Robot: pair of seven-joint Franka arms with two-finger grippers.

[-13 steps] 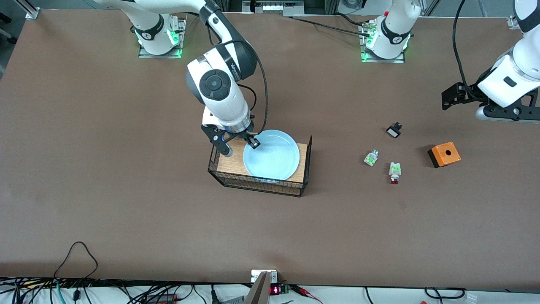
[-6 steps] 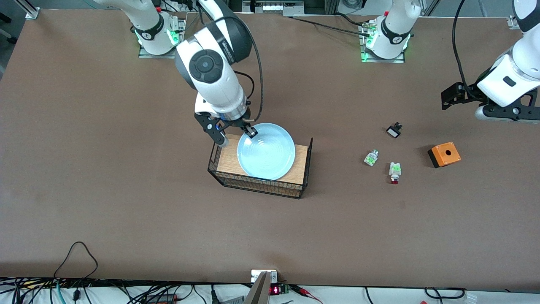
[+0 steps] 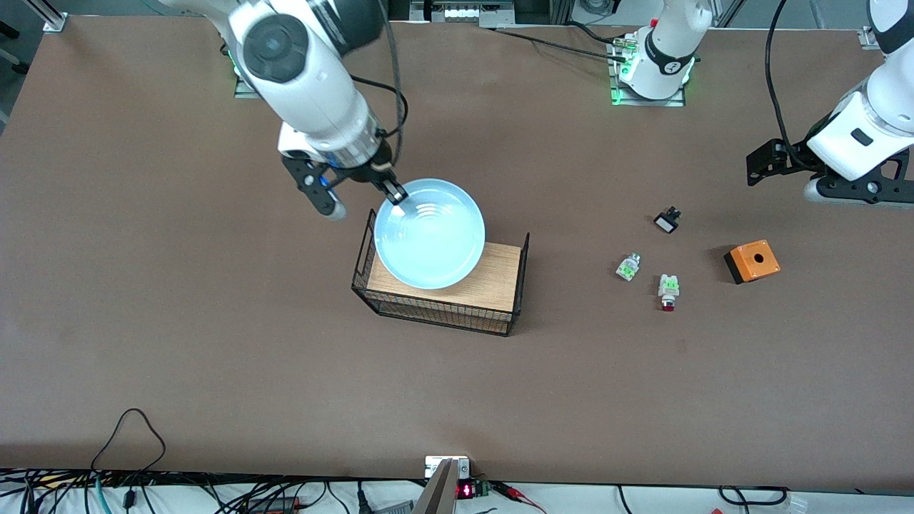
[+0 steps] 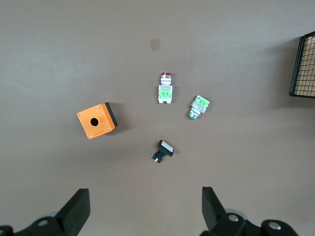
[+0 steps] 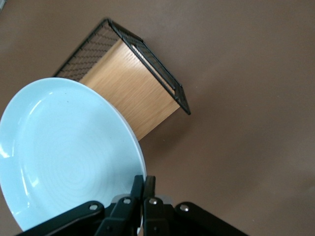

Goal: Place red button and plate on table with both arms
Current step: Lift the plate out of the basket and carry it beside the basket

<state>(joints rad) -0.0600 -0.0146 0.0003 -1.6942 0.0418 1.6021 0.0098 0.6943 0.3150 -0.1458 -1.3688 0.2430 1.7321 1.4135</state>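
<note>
A matte brown table (image 3: 214, 343) fills the front view, with cables strung along its lower edge and the two arm bases at the top. Just left of the frame's centre stands a black wire rack (image 3: 443, 307) with a smooth wood top. The right gripper (image 3: 395, 193), upper left of centre, pinches the rim of the plate (image 3: 430, 235), a round, glossy pale-blue dish with a shallow rim and faint concentric rings; the plate hangs lifted and tilted above the rack. The right wrist view shows the fingers (image 5: 142, 189) closed tight on that rim.

In the right half of the frame lie small parts, apart from one another: the red button (image 3: 668, 292), whitish with green clips and a red cap, a similar white-green piece (image 3: 628, 267), a black-and-white part (image 3: 667, 220) and a boxy orange housing (image 3: 752, 260) with a round hole. The left gripper (image 4: 145, 209) waits at the right edge, above the table near these parts, its fingers spread wide and holding nothing.
</note>
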